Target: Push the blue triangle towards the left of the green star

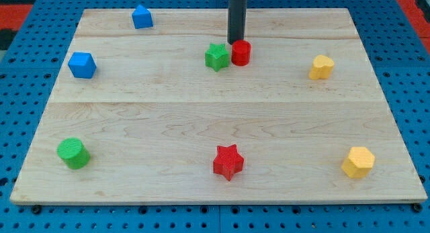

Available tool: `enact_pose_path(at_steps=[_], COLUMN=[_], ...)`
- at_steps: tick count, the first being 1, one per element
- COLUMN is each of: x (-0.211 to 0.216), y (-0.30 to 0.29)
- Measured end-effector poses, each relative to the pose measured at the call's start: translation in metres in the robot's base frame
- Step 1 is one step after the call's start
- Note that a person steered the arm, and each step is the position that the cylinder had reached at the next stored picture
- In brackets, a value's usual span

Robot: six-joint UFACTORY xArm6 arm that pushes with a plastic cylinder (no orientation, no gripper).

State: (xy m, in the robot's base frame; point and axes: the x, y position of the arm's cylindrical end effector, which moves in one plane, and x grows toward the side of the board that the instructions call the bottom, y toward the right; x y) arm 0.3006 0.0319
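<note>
Behind the red cylinder, beside the green star, my tip; no hand shows.

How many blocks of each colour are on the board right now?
Blue: 2, the blue triangle and the blue cube.
Green: 2, the green star and the green cylinder.
Red: 2, the red cylinder and the red star.
Yellow: 2, the yellow heart and the yellow hexagon.
Total: 8.
</note>
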Motion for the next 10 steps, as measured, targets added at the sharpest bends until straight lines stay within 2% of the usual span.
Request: enact_pose_path(at_steps=[1, 2, 3, 4, 6, 7, 8, 9, 10], x=[-0.006, -0.049, -0.089, -0.108, -0.102, -0.068, -0.068, -0.085, -0.063], y=[-0.008, -0.029, -0.07, -0.124, -0.211, -0.215, -0.228, -0.299, -0.31])
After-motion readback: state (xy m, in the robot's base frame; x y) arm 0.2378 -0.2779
